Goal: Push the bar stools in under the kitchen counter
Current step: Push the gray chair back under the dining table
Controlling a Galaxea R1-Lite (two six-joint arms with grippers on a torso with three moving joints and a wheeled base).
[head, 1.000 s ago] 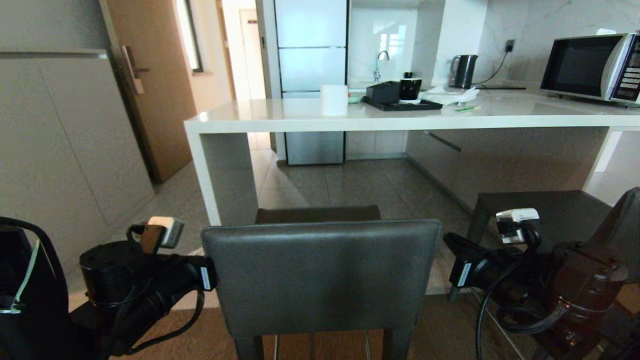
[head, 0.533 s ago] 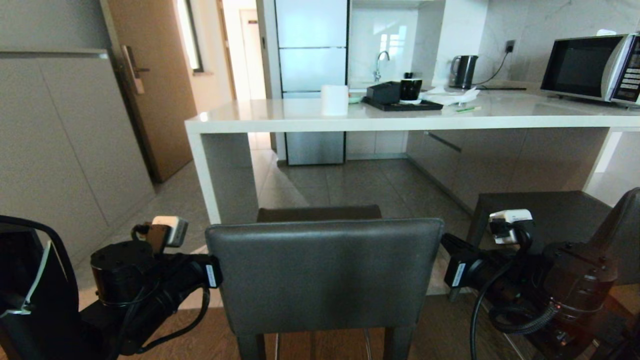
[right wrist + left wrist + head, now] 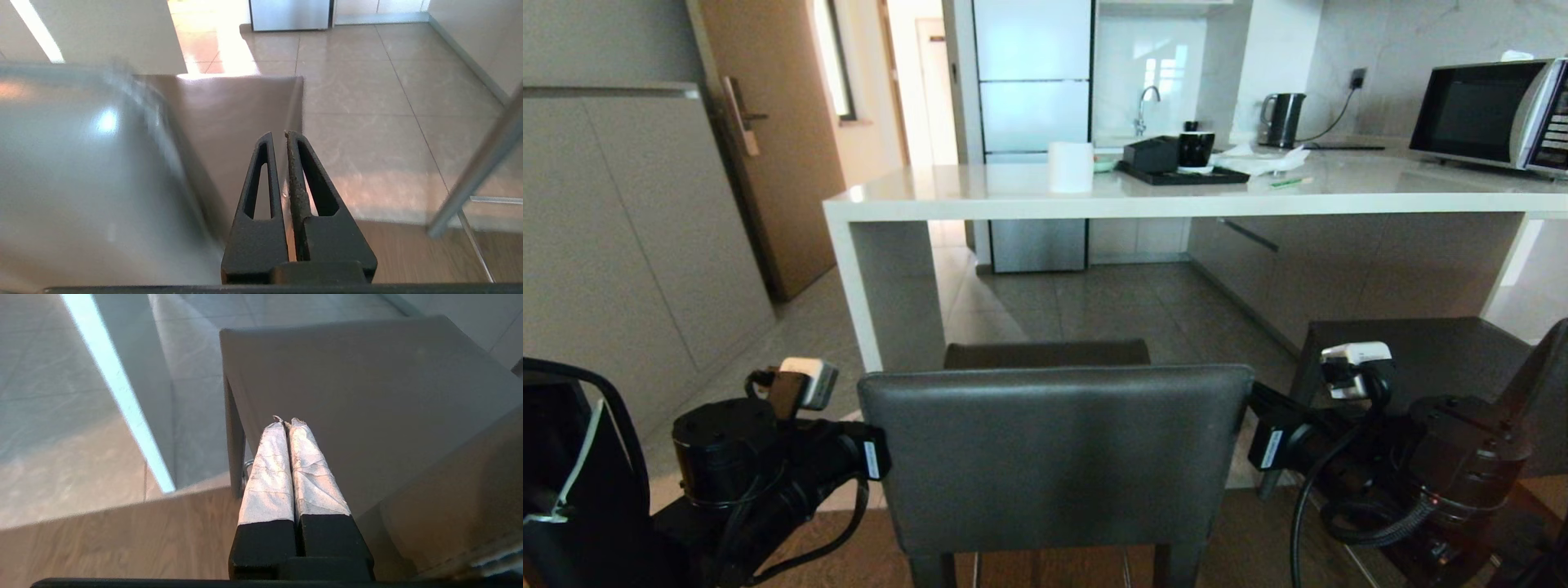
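Kitchen counter [image 3: 1176,196] ahead, near bar stool [image 3: 1054,453] flanked by left claw [image 3: 286,421] and right claw [image 3: 278,134], both pressed together.

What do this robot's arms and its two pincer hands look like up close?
Both arms are chunky black tubes with round joints, loose black cables looping round them and small white labels near the wrists. Each carries a little white box on top. The left gripper has two long fingers wrapped in crinkled white tape on black bases. The right gripper is bare black, its fingers pointed and hollowed by long slots.
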